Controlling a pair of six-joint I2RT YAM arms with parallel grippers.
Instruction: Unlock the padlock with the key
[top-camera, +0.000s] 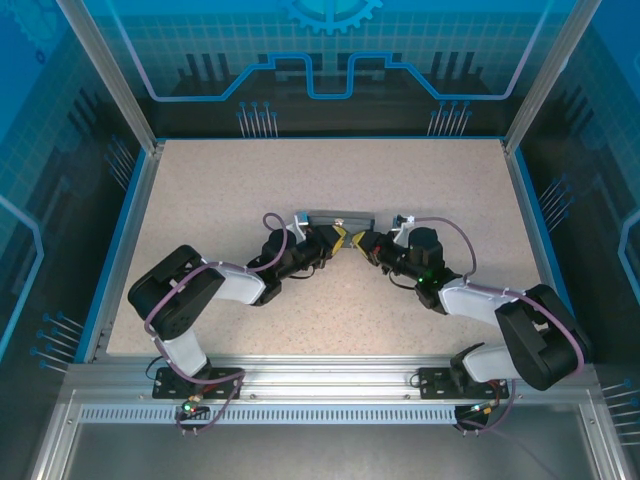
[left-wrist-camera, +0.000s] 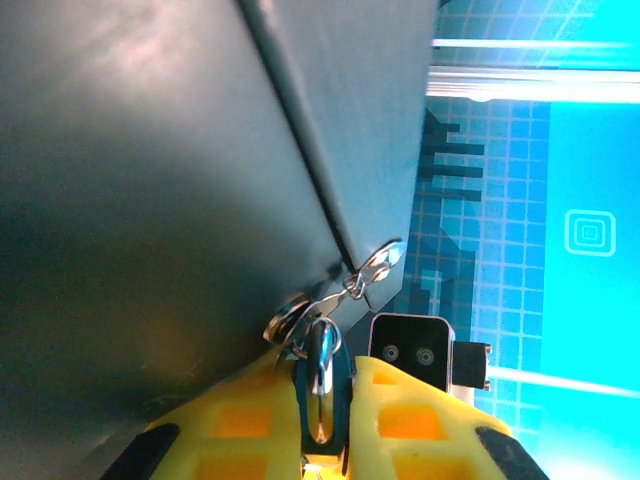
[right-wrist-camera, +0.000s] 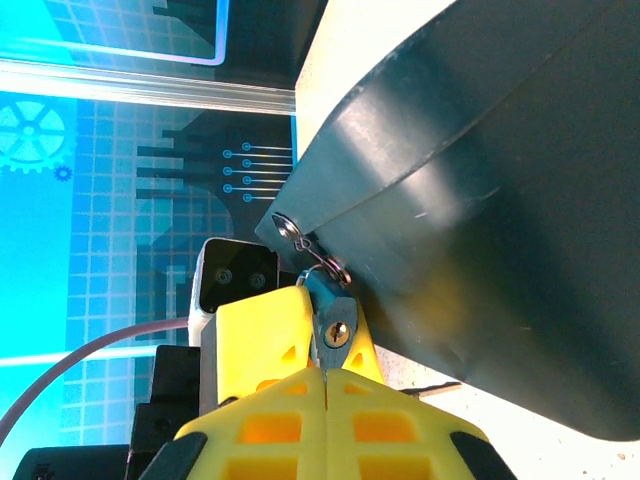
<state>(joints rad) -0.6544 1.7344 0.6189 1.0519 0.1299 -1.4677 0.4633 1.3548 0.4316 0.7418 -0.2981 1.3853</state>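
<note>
Top external: mounted high behind the arm bases (top-camera: 185, 378), tilted steeply down over the whole tabletop (top-camera: 300, 180), far enough back to take in both arms and the blue enclosure walls (top-camera: 60, 150).

Left wrist: pressed very close, sighting along the yellow left fingers (left-wrist-camera: 240, 420) past a dark grey box (left-wrist-camera: 150, 150) toward the right arm's wrist housing (left-wrist-camera: 410, 350), blue wall beyond.

Right wrist: just as close, sighting along the right fingers (right-wrist-camera: 270, 430), facing the opposite way onto the left arm's wrist housing (right-wrist-camera: 235, 275).

Shared by both wrist views: the box's corner and its small ring chain (left-wrist-camera: 355, 285). Shared with the top view: the same box, small at mid-tabletop.
</note>
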